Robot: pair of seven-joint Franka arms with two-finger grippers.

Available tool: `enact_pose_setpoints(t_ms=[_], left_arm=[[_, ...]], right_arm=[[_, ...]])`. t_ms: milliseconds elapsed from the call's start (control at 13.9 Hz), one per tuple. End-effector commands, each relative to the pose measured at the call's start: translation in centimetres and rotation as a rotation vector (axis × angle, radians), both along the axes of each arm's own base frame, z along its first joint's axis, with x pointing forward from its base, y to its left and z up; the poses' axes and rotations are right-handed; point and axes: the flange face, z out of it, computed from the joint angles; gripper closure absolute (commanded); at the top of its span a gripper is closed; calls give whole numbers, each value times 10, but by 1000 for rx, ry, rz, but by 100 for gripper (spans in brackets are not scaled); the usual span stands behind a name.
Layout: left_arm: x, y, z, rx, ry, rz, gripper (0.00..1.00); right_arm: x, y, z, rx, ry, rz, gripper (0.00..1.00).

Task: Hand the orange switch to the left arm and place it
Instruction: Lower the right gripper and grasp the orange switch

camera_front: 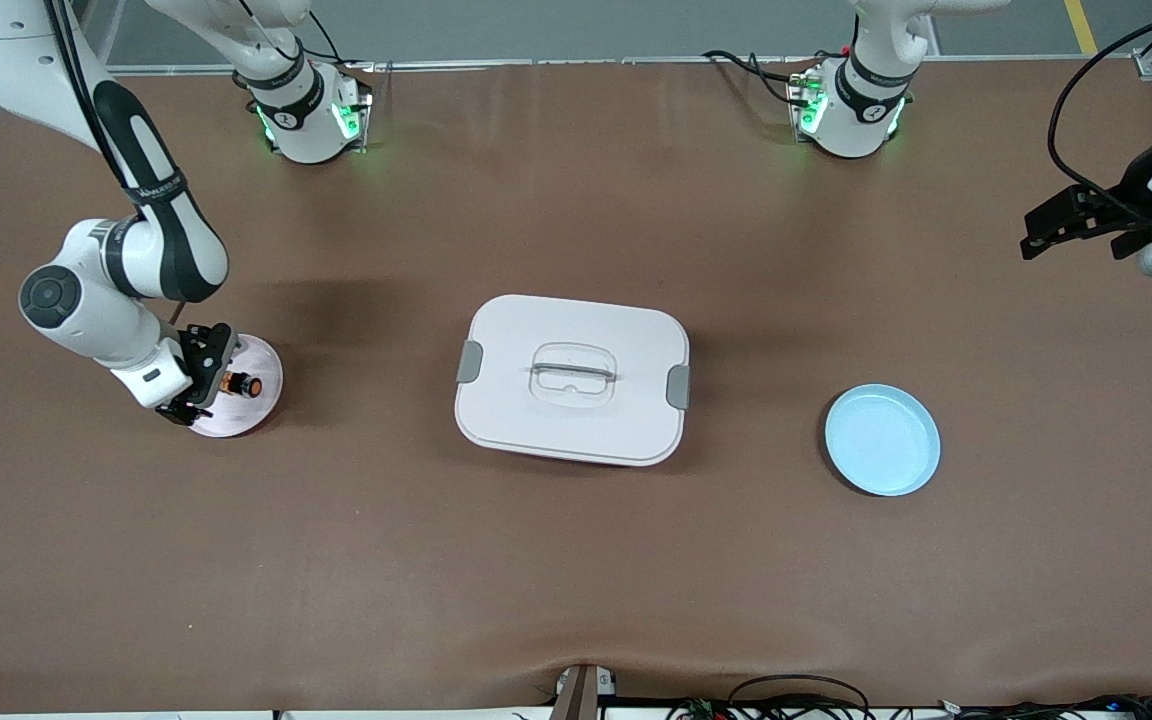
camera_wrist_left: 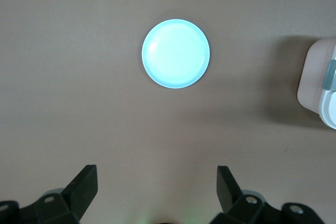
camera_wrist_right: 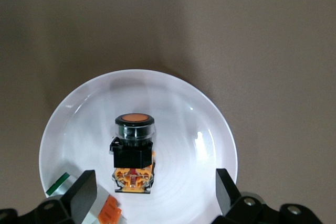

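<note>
While left claw (camera_wrist_left: 155, 190) waits, right claw (camera_wrist_right: 152, 192) (open) overhangs orange switch (camera_wrist_right: 134, 150).

We see a matt brown counter (camera_front: 576, 560), smooth and flat, with no wrinkles at its edge nearest the front camera. The box (camera_front: 572, 378) looks like smooth white plastic with grey clasps. The pale blue plate (camera_front: 882, 439) has a smooth, satin finish; the white plate (camera_wrist_right: 210, 145) is glossy, showing highlights. The orange switch (camera_wrist_right: 134, 150) has shiny black plastic and a clear collar. Both arms' shells look glossy white.
</note>
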Motion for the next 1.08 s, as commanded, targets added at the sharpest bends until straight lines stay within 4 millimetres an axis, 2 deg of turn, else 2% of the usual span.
enact_pose_setpoints(t_ms=[0,433,650,1011], left_arm=[[1,0,3,9,8,-17,0],[1,1,4,9,5,-16,0],[1,1,4,9,5,-16,0],[1,2,4,9,5,-14,0]], right_arm=[[-3,-8,-4,2,-23,45,0],[-11,-22,-36,34,-12,9,0],[-18,-19,-43,69,6,-45,0],[-17,-13,-46,75,9,-38,0]])
